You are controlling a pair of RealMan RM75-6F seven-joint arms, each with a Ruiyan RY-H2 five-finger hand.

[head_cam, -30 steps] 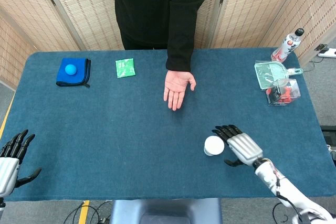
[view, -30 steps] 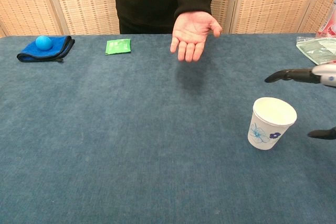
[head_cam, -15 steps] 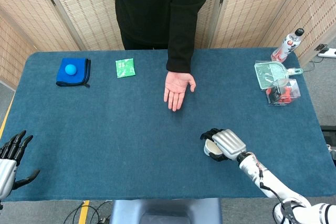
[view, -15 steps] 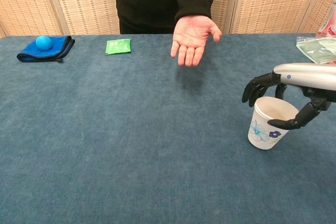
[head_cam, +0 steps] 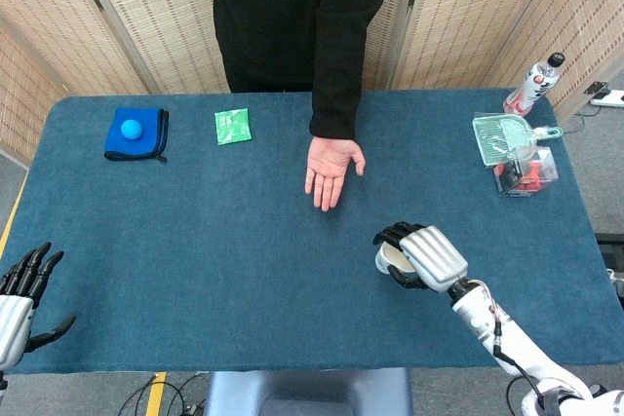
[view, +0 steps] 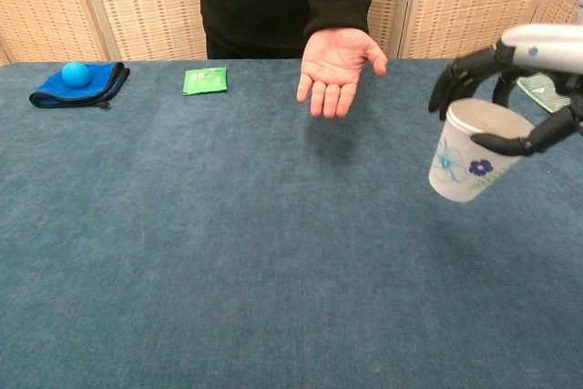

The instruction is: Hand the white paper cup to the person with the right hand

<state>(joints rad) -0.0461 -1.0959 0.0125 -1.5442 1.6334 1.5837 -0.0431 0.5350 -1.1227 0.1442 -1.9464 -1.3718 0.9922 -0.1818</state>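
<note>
My right hand point(head_cam: 421, 255) point(view: 510, 88) grips the white paper cup point(view: 472, 153) point(head_cam: 390, 260) by its rim and holds it tilted, clear of the blue table point(view: 228, 252). The cup has a blue flower print on its side. The person's open palm point(head_cam: 330, 169) point(view: 337, 66) is held out above the table's middle, up and to the left of the cup. At the table's near left corner my left hand point(head_cam: 21, 294) rests with its fingers apart and nothing in it.
A blue ball on a folded blue cloth point(head_cam: 136, 132) point(view: 80, 81) and a green packet point(head_cam: 232, 126) point(view: 205, 79) lie at the far left. A bottle point(head_cam: 533, 84), a green scoop point(head_cam: 502, 136) and a clear box point(head_cam: 526, 170) stand at the far right.
My right hand closed over the cup's rim and has lifted it off the table, tilting it. The left hand and the person's palm have stayed put.
</note>
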